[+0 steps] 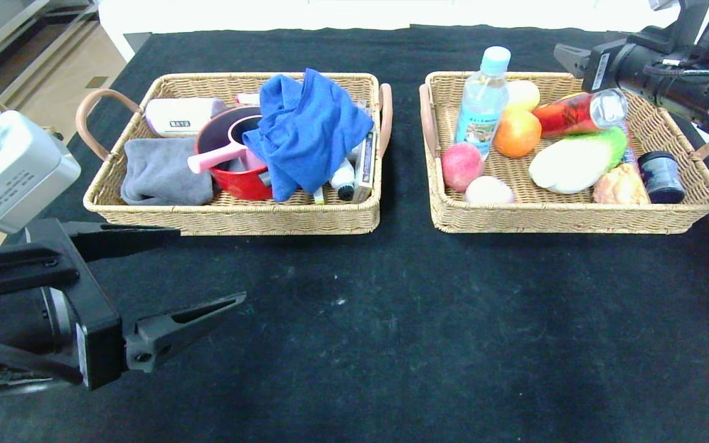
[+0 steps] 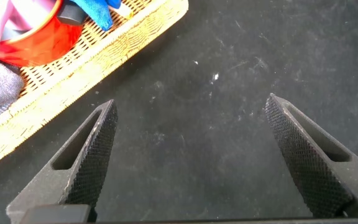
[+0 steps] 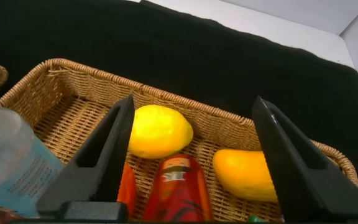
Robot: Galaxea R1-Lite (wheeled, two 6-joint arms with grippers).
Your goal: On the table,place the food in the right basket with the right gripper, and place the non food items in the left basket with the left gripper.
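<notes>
Between the spread fingers of the right gripper [image 3: 191, 162] lies the red can [image 1: 581, 112], tilted on the other food; its long axis runs along the fingers, and they do not press it. Its silver top points toward the gripper's wrist. Beside the can, in the right basket [image 1: 693, 208], stand the clear bottle [image 1: 482, 101] (upright) and the orange fruit [image 1: 517, 133]. The left gripper [image 2: 191, 155] hovers wide open and empty over the table [image 1: 391, 320], just in front of the left basket [image 1: 231, 216], which holds the blue cloth [image 1: 306, 130].

black table [image 1: 391, 344] — white specks | tan woven baskets [image 1: 237, 215] | bright blue cloth [image 1: 308, 132] | red can [image 1: 576, 114]
</notes>
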